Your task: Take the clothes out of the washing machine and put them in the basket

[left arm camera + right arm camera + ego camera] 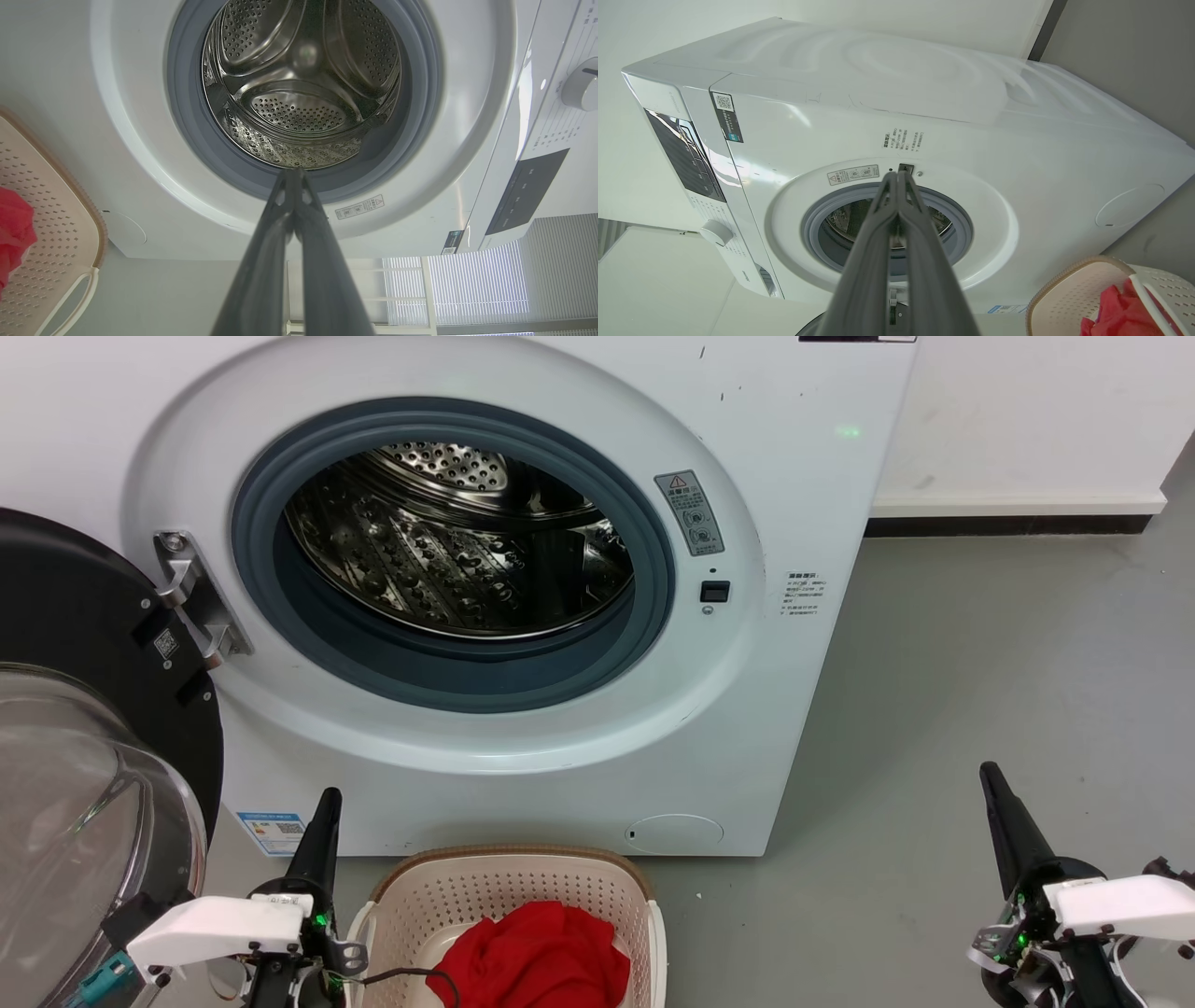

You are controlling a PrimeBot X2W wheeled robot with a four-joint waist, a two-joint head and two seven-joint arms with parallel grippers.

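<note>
The white washing machine (523,616) stands with its round glass door (84,784) swung open to the left, and its steel drum (457,541) holds nothing that I can see. The red clothes (537,957) lie bunched in the cream basket (509,887) on the floor in front of the machine. My left gripper (329,795) is shut just left of the basket, holding nothing. My right gripper (988,770) is shut over the grey floor to the right, well apart from the basket. The wrist views show the drum (299,93), the clothes (14,233) (1115,312) and the basket (56,196) (1069,289).
Grey floor (980,691) stretches to the right of the machine up to a white wall with a dark skirting board (1008,523). The open door stands close beside my left arm.
</note>
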